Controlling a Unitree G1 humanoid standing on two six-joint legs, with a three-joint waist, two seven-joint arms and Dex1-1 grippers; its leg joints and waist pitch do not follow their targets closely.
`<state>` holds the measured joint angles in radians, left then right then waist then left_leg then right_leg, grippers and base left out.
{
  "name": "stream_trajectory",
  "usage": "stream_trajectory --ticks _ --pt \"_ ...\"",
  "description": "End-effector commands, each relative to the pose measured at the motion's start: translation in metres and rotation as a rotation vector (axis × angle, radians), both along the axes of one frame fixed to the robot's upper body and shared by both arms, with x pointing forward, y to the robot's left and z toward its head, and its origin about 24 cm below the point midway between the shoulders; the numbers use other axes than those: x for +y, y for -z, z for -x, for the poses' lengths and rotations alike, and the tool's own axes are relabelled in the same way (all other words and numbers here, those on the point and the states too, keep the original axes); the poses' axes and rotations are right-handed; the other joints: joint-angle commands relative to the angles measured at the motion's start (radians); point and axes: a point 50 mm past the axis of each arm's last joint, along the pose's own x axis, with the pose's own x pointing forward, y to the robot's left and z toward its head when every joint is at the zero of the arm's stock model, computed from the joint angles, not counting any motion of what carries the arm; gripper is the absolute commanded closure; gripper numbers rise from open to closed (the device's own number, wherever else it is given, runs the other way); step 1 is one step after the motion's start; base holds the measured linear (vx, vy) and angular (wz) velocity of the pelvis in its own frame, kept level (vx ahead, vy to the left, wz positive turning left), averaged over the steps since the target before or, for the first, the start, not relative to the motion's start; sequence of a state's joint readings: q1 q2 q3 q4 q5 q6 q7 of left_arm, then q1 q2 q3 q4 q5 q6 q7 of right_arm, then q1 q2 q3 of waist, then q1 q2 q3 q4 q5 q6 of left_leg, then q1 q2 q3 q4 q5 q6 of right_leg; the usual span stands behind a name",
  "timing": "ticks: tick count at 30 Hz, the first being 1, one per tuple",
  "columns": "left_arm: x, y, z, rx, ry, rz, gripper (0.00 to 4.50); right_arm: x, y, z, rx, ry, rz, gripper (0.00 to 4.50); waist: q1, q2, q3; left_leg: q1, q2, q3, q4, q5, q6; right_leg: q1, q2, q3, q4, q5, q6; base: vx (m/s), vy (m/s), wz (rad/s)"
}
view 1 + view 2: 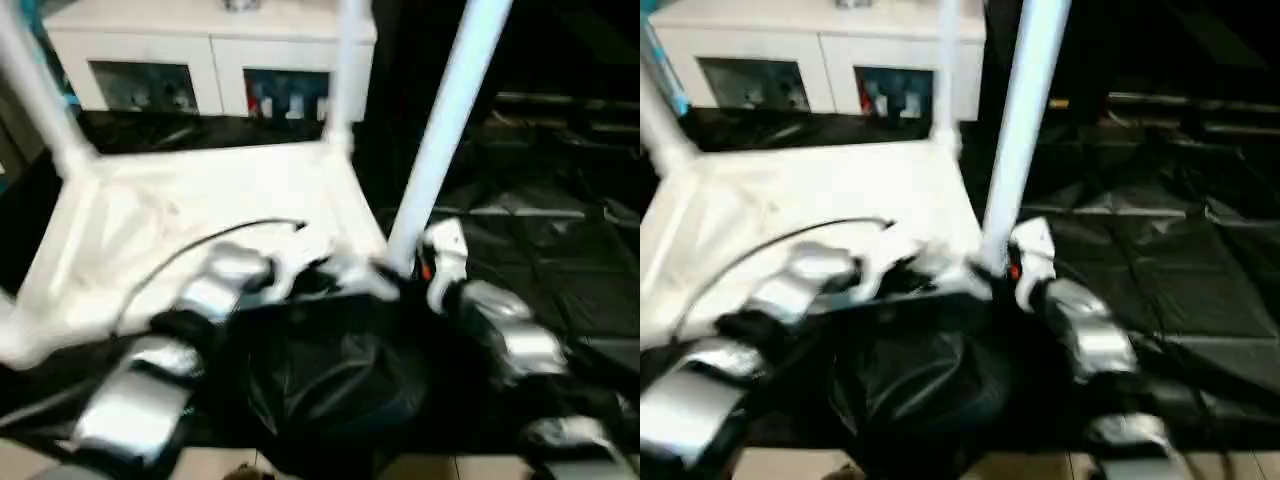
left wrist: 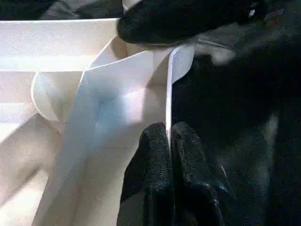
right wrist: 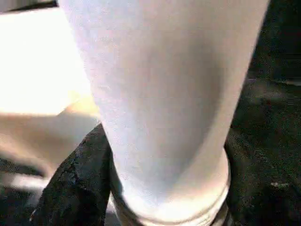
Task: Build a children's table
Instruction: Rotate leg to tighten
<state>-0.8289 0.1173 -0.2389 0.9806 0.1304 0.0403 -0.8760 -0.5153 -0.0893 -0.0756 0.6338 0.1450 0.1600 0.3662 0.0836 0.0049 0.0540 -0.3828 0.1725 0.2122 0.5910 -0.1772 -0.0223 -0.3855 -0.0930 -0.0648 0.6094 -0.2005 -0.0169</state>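
Observation:
The white tabletop [image 1: 190, 210] lies upside down with its ribbed underside up. Legs stand in its far left socket [image 1: 40, 90] and far right socket [image 1: 345, 70]. A third leg [image 1: 450, 110] rises tilted from the near right corner. My right gripper [image 1: 405, 265] is shut around that leg's lower end [image 3: 164, 117], just above the socket, with a black finger [image 3: 75, 183] on each side of it. My left gripper [image 2: 168, 134] is shut on the tabletop's thin rim [image 2: 170, 94] close to the same corner.
A white glass-door cabinet [image 1: 210, 60] stands behind the tabletop. Crumpled black sheeting [image 1: 540, 230] covers the floor to the right and a black mound [image 1: 330, 380] lies in front of me. A black cable [image 1: 200, 245] runs across the tabletop towards my left arm.

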Motion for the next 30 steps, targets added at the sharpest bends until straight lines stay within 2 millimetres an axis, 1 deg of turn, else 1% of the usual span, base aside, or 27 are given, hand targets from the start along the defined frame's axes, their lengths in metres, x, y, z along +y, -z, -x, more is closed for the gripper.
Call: stream_trajectory --ticks 1,2,3,4,7,8,9,10,12,13,14,15,16,18,19,20,21,22,23,24,25,26,27,28,30 --pt "-0.009 -0.011 -0.01 -0.052 -0.123 0.049 4.5 0.024 0.02 0.008 0.095 -0.003 -0.02 1.77 -0.005 0.0 -0.06 0.031 0.066 -0.041 -0.085 -0.272 -0.029 0.021 -0.079 0.051 -0.089 -0.249 -0.187 0.0 0.0 0.0" --pt "-0.014 -0.012 -0.01 -0.054 -0.118 0.061 4.5 0.03 0.021 0.007 0.095 -0.002 -0.014 1.77 -0.005 0.002 -0.061 0.028 0.066 -0.041 -0.084 -0.256 -0.023 0.023 -0.079 0.052 -0.085 -0.214 -0.191 0.0 0.0 0.0" --pt "-0.02 -0.013 -0.009 -0.058 -0.1 0.072 4.5 0.038 0.02 0.006 0.087 -0.012 0.008 1.77 -0.006 0.0 -0.062 0.027 0.065 -0.04 -0.084 -0.248 -0.021 0.024 -0.076 0.051 -0.083 -0.197 -0.193 0.0 0.0 0.0" --pt "-0.022 -0.013 -0.009 -0.063 -0.091 0.074 4.5 0.041 0.018 0.006 0.073 -0.035 0.023 1.77 -0.008 0.001 -0.062 0.026 0.065 -0.04 -0.084 -0.243 -0.017 0.026 -0.075 0.049 -0.081 -0.181 -0.197 0.0 0.0 0.0" --pt "-0.023 -0.013 -0.008 -0.069 -0.076 0.071 4.5 0.046 0.015 0.005 0.04 -0.085 0.045 1.77 -0.006 0.0 -0.061 0.027 0.065 -0.039 -0.084 -0.252 -0.002 0.028 -0.076 0.05 -0.083 -0.177 -0.2 0.0 0.0 0.0" --pt "-0.021 -0.013 -0.006 -0.066 -0.047 0.074 4.5 0.049 0.012 0.007 0.01 -0.154 0.034 1.21 -0.006 0.0 -0.061 0.027 0.066 -0.039 -0.083 -0.254 0.003 0.029 -0.077 0.05 -0.083 -0.179 -0.2 0.0 0.0 0.0" --pt "-0.021 -0.013 -0.006 -0.066 -0.044 0.074 4.5 0.049 0.012 0.007 0.009 -0.158 0.033 1.08 -0.005 0.0 -0.061 0.027 0.066 -0.039 -0.083 -0.254 0.005 0.03 -0.077 0.05 -0.083 -0.181 -0.2 0.0 0.0 0.0" --pt "-0.019 -0.012 -0.004 -0.068 0.0 0.076 4.5 0.05 0.009 0.008 -0.01 -0.217 0.018 1.08 -0.004 -0.001 -0.061 0.026 0.066 -0.039 -0.082 -0.255 0.011 0.031 -0.078 0.05 -0.084 -0.183 -0.199 0.0 0.0 0.0" --pt "-0.016 -0.011 -0.001 -0.057 0.04 0.08 4.5 0.048 0.008 0.009 -0.023 -0.25 0.027 0.9 -0.005 -0.002 -0.061 0.022 0.066 -0.041 -0.082 -0.245 0.019 0.035 -0.079 0.049 -0.082 -0.177 -0.2 0.0 0.0 0.0" --pt "-0.011 -0.01 0.004 -0.035 0.114 0.083 4.5 0.043 0.006 0.01 -0.044 -0.31 0.054 0.79 -0.01 -0.011 -0.06 0.023 0.067 -0.039 -0.083 -0.246 0.023 0.033 -0.077 0.049 -0.083 -0.178 -0.205 0.0 0.0 0.0" --pt "-0.011 -0.01 0.004 -0.035 0.114 0.083 4.5 0.043 0.006 0.01 -0.044 -0.31 0.054 0.79 -0.007 -0.01 -0.061 0.021 0.068 -0.042 -0.082 -0.24 0.027 0.036 -0.081 0.048 -0.081 -0.178 -0.209 0.0 0.0 0.0" --pt "-0.007 -0.009 0.007 -0.03 0.154 0.08 4.5 0.039 0.004 0.012 -0.056 -0.361 0.062 0.79 -0.011 -0.006 -0.06 0.018 0.067 -0.039 -0.081 -0.23 0.037 0.035 -0.08 0.049 -0.081 -0.176 -0.211 0.0 0.0 0.0" --pt "-0.002 -0.008 0.009 -0.025 0.191 0.076 4.5 0.035 0.002 0.014 -0.065 -0.416 0.071 0.79 -0.014 -0.007 -0.06 0.019 0.067 -0.039 -0.08 -0.23 0.043 0.035 -0.079 0.05 -0.083 -0.179 -0.213 0.0 0.0 0.0" --pt "0.004 -0.008 0.012 -0.017 0.233 0.075 4.5 0.029 -0.001 0.018 -0.067 -0.508 0.082 0.79 -0.013 -0.005 -0.06 0.019 0.07 -0.039 -0.08 -0.222 0.052 0.036 -0.078 0.049 -0.08 -0.166 -0.223 0.0 0.0 0.0" --pt "0.011 -0.008 0.015 -0.006 0.268 0.077 4.5 0.021 -0.004 0.023 -0.065 -0.604 0.093 0.79 -0.011 0.0 -0.06 0.019 0.072 -0.037 -0.079 -0.219 0.056 0.038 -0.073 0.047 -0.078 -0.143 -0.229 0.0 0.0 0.0" --pt "0.011 -0.008 0.015 -0.006 0.268 0.077 4.5 0.021 -0.004 0.023 -0.065 -0.604 0.093 0.79 -0.009 0.0 -0.062 0.017 0.074 -0.036 -0.077 -0.206 0.063 0.04 -0.072 0.046 -0.071 -0.115 -0.236 0.0 0.0 0.0" --pt "0.016 -0.007 0.018 0.017 0.302 0.076 4.5 0.016 -0.007 0.026 -0.06 -0.659 0.095 0.79 -0.008 0.008 -0.063 0.019 0.074 -0.036 -0.077 -0.203 0.063 0.037 -0.073 0.046 -0.068 -0.103 -0.244 0.0 0.0 0.0" --pt "0.021 -0.007 0.022 0.041 0.339 0.074 4.5 0.009 -0.01 0.029 -0.051 -0.709 0.096 0.79 -0.004 0.004 -0.062 0.02 0.075 -0.035 -0.076 -0.198 0.068 0.038 -0.071 0.045 -0.067 -0.086 -0.255 0.0 0.0 0.0" --pt "0.021 -0.007 0.022 0.041 0.339 0.074 4.5 0.009 -0.01 0.029 -0.051 -0.709 0.096 0.79 -0.001 0.004 -0.063 0.019 0.075 -0.034 -0.075 -0.196 0.071 0.039 -0.073 0.045 -0.066 -0.08 -0.259 0.0 0.0 0.0" --pt "0.021 -0.007 0.022 0.041 0.339 0.074 4.5 0.009 -0.01 0.029 -0.051 -0.709 0.096 0.79 0.001 0.005 -0.064 0.02 0.076 -0.033 -0.074 -0.196 0.072 0.036 -0.074 0.046 -0.064 -0.075 -0.263 0.0 0.0 0.0" --pt "0.024 -0.007 0.024 0.058 0.363 0.073 4.5 0.006 -0.012 0.031 -0.045 -0.738 0.095 0.79 0.006 0.005 -0.064 0.021 0.075 -0.033 -0.074 -0.195 0.067 0.036 -0.074 0.046 -0.063 -0.077 -0.267 0.0 0.0 0.0" --pt "0.031 -0.006 0.028 0.078 0.394 0.06 4.5 -0.003 -0.018 0.035 -0.028 -0.807 0.092 0.79 0.007 0.003 -0.064 0.022 0.076 -0.033 -0.074 -0.194 0.065 0.035 -0.075 0.047 -0.064 -0.078 -0.267 0.0 0.0 0.0" --pt "0.033 -0.006 0.028 0.082 0.401 0.056 4.5 -0.006 -0.019 0.037 -0.023 -0.828 0.091 0.79 0.011 -0.004 -0.064 0.02 0.075 -0.033 -0.072 -0.182 0.071 0.04 -0.075 0.046 -0.061 -0.077 -0.266 0.0 0.0 0.0" --pt "0.033 -0.006 0.029 0.083 0.404 0.055 4.5 -0.007 -0.02 0.037 -0.02 -0.838 0.091 0.79 0.012 -0.002 -0.062 0.019 0.077 -0.032 -0.073 -0.182 0.076 0.037 -0.077 0.047 -0.063 -0.087 -0.262 0.0 0.0 0.0" --pt "0.036 -0.008 0.031 0.09 0.42 0.057 4.5 -0.01 -0.021 0.04 -0.006 -0.878 0.1 0.79 0.014 -0.004 -0.062 0.02 0.076 -0.032 -0.072 -0.188 0.072 0.035 -0.078 0.047 -0.066 -0.115 -0.258 0.0 0.0 0.0"
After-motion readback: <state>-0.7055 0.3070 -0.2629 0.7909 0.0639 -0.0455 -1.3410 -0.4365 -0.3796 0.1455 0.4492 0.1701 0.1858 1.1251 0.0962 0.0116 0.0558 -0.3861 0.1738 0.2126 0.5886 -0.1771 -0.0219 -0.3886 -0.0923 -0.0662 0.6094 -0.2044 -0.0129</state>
